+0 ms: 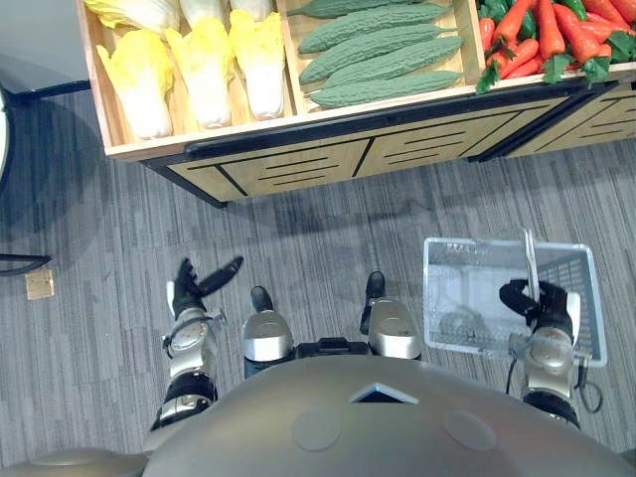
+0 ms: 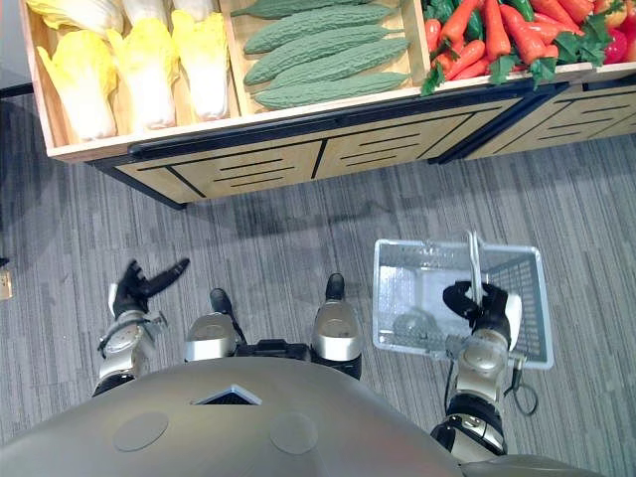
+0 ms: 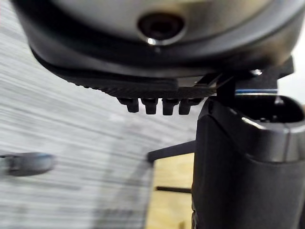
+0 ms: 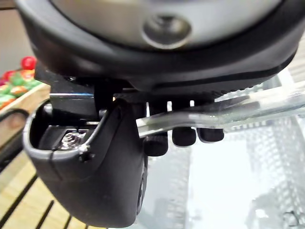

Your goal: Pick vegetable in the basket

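Observation:
A clear mesh basket (image 1: 467, 288) hangs low on my right, in front of the stand. My right hand (image 1: 538, 302) is shut on its pale handle (image 4: 224, 113), with the fingers (image 4: 184, 137) curled under the bar. On the wooden stand (image 1: 298, 159) lie yellow-white cabbages (image 1: 204, 65) at the left, green bumpy gourds (image 1: 383, 50) in the middle and orange carrots (image 1: 547, 35) at the right. My left hand (image 1: 192, 286) hangs open at my left side above the carpet, holding nothing and well short of the stand.
The stand's dark front rail (image 1: 397, 124) and its slatted panels run across the view ahead of me. Grey carpet (image 1: 328, 229) lies between me and the stand. A small brown card (image 1: 40, 284) sits on the floor at the far left.

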### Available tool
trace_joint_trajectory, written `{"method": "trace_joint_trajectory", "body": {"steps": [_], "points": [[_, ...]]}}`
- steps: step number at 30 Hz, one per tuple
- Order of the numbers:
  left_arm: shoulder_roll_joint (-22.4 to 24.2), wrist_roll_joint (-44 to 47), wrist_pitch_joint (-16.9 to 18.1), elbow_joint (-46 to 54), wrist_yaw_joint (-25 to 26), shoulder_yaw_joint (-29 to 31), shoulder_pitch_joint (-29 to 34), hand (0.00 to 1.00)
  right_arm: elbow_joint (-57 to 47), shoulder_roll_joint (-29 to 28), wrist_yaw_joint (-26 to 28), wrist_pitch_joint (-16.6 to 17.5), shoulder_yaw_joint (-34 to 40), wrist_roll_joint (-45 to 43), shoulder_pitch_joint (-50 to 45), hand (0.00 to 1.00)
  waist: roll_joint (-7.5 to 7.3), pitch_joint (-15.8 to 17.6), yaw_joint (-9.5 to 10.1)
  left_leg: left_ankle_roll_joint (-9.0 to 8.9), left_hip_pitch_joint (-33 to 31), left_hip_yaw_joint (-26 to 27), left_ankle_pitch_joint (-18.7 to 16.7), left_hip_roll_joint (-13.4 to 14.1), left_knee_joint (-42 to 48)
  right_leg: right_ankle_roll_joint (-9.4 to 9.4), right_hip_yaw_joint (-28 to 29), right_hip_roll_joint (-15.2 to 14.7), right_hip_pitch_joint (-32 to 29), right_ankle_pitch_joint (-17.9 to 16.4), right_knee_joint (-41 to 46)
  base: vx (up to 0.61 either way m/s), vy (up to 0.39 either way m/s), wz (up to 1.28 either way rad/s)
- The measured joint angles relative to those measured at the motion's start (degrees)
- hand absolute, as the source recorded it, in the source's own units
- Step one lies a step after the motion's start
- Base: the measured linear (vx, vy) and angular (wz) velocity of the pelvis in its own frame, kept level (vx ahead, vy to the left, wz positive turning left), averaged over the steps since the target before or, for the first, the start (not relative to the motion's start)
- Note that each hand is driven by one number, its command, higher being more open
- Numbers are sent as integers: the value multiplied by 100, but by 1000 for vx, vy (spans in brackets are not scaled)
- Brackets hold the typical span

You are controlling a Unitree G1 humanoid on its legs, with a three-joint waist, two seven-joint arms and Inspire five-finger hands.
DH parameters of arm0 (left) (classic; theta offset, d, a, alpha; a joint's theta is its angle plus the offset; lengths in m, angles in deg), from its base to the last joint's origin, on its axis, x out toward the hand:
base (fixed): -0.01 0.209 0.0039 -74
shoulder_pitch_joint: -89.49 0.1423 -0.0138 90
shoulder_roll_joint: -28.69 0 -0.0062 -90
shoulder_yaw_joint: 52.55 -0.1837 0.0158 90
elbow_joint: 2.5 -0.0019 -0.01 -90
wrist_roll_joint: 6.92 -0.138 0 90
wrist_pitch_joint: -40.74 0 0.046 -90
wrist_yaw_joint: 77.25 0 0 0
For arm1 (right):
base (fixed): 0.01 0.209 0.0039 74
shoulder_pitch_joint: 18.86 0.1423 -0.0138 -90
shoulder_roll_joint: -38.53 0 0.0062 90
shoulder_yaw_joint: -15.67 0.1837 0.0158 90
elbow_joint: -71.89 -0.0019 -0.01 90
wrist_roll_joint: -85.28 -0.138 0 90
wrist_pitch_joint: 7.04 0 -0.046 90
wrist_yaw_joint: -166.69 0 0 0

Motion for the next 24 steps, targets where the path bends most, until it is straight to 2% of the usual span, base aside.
{"method": "trace_joint_trajectory", "body": {"steps": [4, 8, 13, 15, 18, 24], "points": [[311, 147, 310, 1889, 688, 109, 176, 100, 462, -293, -63, -68, 206, -209, -16, 0, 30, -20, 6, 23, -9, -126, 17, -3, -10, -3, -141, -18, 123, -15, -10, -3, 1, 16], [363, -17, 373, 2603, 1007, -5, -31, 100, 728, -301, -172, -87, 229, -401, -2, 0, 30, -28, 114, 35, -53, -150, 13, 0, -24, 33, -205, -25, 132, -59, -16, -27, 1, 11], [315, -241, 368, 2996, 1613, 65, -545, 100, 1013, -268, -186, -127, -17, -426, 288, 0, -38, -6, 138, 74, -374, -194, 94, 13, -23, 74, -213, -12, -146, -17, -21, -13, -2, 4], [203, -241, 354, 2996, 1763, 149, -839, 100, 1146, -265, -186, -162, -172, -423, 464, 0, -138, 54, 134, 59, -414, -198, 126, 13, -14, 44, -182, -4, -216, 26, -20, 13, 1, -4], [-126, -282, 253, 2991, 2040, 269, -1478, 100, 1163, -261, -183, -167, -516, -419, 711, 0, -312, 171, 129, 76, -540, -171, 163, 1, 3, 22, -115, 0, -374, 70, -16, 18, 3, -6], [-635, -687, 84, 2963, 2276, 399, -2491, 100, 1120, -164, -180, -162, -874, -404, 1165, 0, -405, 561, 125, 99, -716, -171, 107, 7, 142, 9, -80, -2, -515, 101, 1, 21, 1, -2]]}}
